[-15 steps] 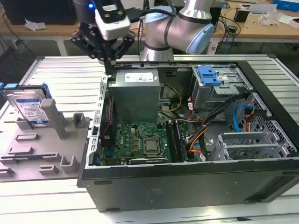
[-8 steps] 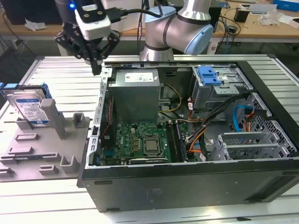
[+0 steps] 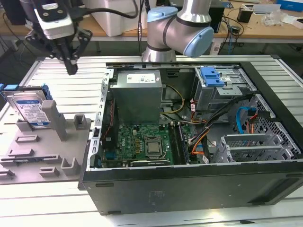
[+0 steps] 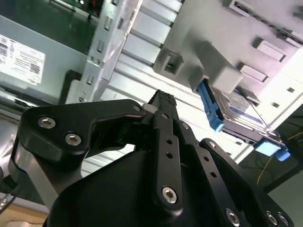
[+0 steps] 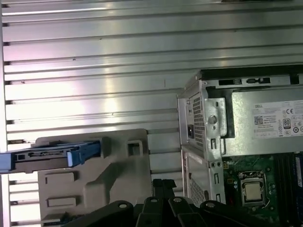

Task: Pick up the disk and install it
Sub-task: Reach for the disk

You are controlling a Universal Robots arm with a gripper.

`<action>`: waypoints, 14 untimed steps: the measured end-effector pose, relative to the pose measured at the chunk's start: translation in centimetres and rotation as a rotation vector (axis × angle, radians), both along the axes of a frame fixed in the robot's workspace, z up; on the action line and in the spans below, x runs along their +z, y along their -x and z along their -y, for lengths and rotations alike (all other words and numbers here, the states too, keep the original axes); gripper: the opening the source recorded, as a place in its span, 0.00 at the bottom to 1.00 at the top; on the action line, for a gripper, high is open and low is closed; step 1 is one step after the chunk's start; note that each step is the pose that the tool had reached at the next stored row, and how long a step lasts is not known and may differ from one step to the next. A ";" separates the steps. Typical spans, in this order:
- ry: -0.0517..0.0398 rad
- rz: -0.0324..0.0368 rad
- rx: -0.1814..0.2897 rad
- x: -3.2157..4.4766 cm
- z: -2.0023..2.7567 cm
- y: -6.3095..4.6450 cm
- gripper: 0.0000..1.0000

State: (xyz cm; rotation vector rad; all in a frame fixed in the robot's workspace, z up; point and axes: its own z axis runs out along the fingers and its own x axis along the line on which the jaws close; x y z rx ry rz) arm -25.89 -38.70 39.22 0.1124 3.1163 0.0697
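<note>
Nearest in the exterior view: open computer case [image 3: 189, 189] on its side, board and cables exposed. Just beside it, toward the exterior view's left: grey moulded fixture [image 3: 47, 151] on a slatted metal table [image 3: 61, 75].

At the fixture's far end, the disk [image 3: 28, 111]: on edge, leaning back a little, label face toward the camera, long axis along the table toward the case. Blue carrier frame [image 3: 10, 88] at its edges. One lower corner hidden behind a grey post [image 3: 56, 118]. Edge-on in the first wrist view, the disk [image 5: 47, 158] cut off at the border.

Above the bare slats behind the disk, well apart from it: gripper [image 3: 72, 70], pincer pressed narrow, nothing in it, fingertips together in the second wrist view [image 4: 162, 100].

Farther back: arm [image 3: 180, 28], then cluttered wooden benches [image 3: 255, 23], details hard to make out.
</note>
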 end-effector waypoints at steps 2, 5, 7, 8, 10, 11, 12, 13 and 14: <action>0.0000 -0.0001 0.000 -0.03 -0.23 1.1 0.11; -0.0002 0.0000 0.000 -0.13 -0.75 3.9 0.11; -0.0006 -0.0003 0.000 -0.18 -0.91 5.0 0.11; -0.0008 -0.0003 0.000 -0.21 -0.96 5.5 0.11; -0.0015 -0.0009 0.000 -0.28 -1.10 6.7 0.11; -0.0019 -0.0011 0.000 -0.30 -1.16 7.2 0.11; -0.0024 -0.0016 0.000 -0.34 -1.23 7.9 0.11; -0.0029 -0.0020 0.000 -0.37 -1.28 8.5 0.11; -0.0034 -0.0026 0.000 -0.39 -1.33 9.0 0.11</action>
